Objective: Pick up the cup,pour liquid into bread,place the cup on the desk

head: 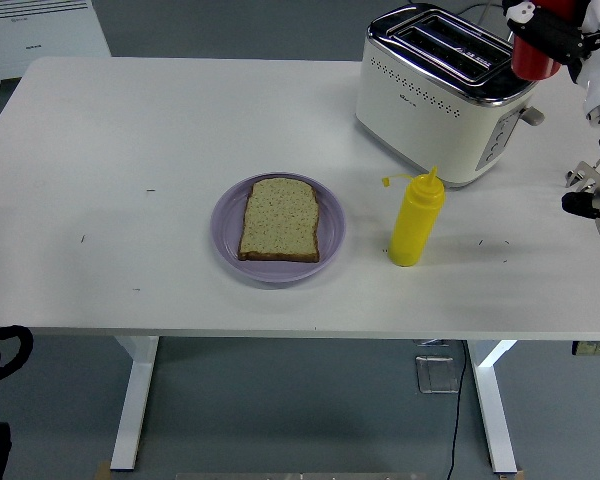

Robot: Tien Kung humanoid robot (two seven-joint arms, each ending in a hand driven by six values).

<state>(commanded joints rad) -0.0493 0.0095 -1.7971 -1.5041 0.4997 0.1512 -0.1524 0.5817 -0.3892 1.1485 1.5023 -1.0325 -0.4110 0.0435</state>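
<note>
One red bottle (pixel 533 52) gripped in the right robot hand (pixel 560 35), way up-right of the bread (pixel 279 219).

The red bottle (pixel 533 55) and right robot hand (pixel 560 30) are cropped at the top edge.

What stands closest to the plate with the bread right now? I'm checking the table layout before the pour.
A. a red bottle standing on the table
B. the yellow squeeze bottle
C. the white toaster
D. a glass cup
B: the yellow squeeze bottle stands upright just right of the purple plate holding the bread, while the toaster sits farther back on the table.
</note>
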